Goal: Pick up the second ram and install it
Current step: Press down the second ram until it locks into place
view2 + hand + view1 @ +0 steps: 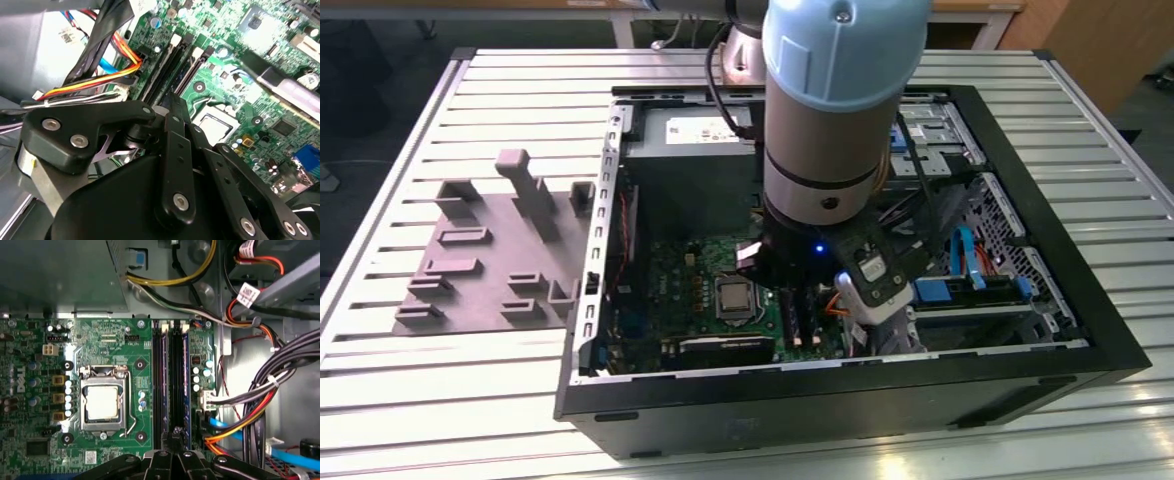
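With my gripper (175,452) pinched narrow over the motherboard slots (171,382), I judged the second ram (185,385) already stood in its slot, and feared a skewed push could leave one end unlatched.

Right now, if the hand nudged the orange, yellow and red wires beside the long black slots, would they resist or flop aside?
Probably flop: the wires hang in loose curves, so they look limp and light. They seem plugged in beside the slots, so that end would likely stay put, and they might spring partly back afterwards.
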Robot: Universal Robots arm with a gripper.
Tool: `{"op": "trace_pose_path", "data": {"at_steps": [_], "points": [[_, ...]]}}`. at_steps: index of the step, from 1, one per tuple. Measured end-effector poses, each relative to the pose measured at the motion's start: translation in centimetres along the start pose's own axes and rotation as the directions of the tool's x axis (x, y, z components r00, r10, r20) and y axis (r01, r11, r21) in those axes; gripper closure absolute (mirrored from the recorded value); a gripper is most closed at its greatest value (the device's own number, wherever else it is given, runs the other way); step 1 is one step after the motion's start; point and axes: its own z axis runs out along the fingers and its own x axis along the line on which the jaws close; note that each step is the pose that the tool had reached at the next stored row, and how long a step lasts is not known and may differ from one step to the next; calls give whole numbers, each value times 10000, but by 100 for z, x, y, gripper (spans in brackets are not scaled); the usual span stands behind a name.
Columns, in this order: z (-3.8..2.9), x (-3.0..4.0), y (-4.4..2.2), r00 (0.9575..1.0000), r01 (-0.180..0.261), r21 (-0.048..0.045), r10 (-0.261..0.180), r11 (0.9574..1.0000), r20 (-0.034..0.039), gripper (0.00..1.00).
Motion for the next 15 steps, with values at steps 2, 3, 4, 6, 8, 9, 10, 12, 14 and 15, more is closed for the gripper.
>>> {"op": "trace_pose_path", "data": {"at_steps": [2,3,4,6,8,9,10,12,14,15], "points": [[1,1,33,10000,0,2,0,10000,-1,89],[2,2,51,10000,0,2,0,10000,-1,89],[4,2,71,10000,0,0,0,10000,0,89],[6,4,111,10000,0,-1,0,10000,0,89],[7,5,148,10000,0,2,0,10000,-1,89],[8,6,163,10000,0,1,0,10000,-1,89],[9,6,174,10000,0,0,0,10000,0,89],[9,6,186,10000,1,0,-1,10000,0,89],[9,6,186,10000,1,1,-1,10000,0,89],[9,7,187,10000,0,1,0,10000,0,89]]}}
